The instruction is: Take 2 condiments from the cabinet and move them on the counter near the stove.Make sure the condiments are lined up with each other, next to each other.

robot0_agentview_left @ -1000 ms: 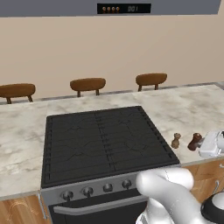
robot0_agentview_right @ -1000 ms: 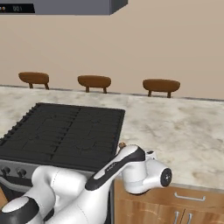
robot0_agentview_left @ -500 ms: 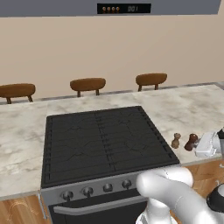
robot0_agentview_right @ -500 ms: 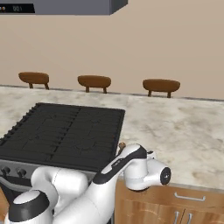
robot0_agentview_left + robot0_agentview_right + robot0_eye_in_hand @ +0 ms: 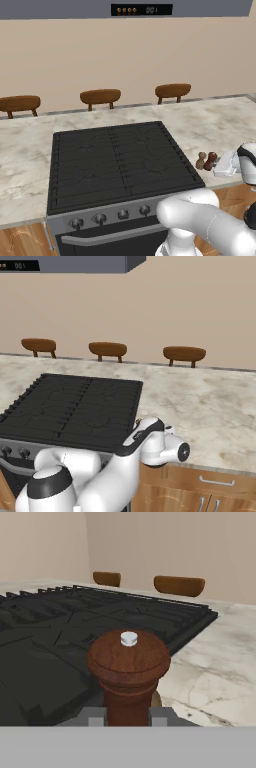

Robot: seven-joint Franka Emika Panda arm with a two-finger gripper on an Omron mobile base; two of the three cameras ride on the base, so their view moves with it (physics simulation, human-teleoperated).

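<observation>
gripper [image 5: 128, 721] is clamped on the dark shaker [image 5: 129, 674], standing on the counter [image 5: 215, 125] just right of the stove [image 5: 115, 165], touching-close to the light shaker [image 5: 201, 160]; looks like placing step, next just let go and back off

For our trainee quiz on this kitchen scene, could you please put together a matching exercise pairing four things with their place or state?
Things:
1. dark reddish-brown shaker
2. light brown shaker
3. stove
4. gripper

Places or states:
A. set into the counter, black grates on top
B. shut around a shaker's body
C. standing free on the counter, between the stove and the other shaker
D. upright on the counter, held between the fingers

Pairs: 1-D, 2-C, 3-A, 4-B
</observation>
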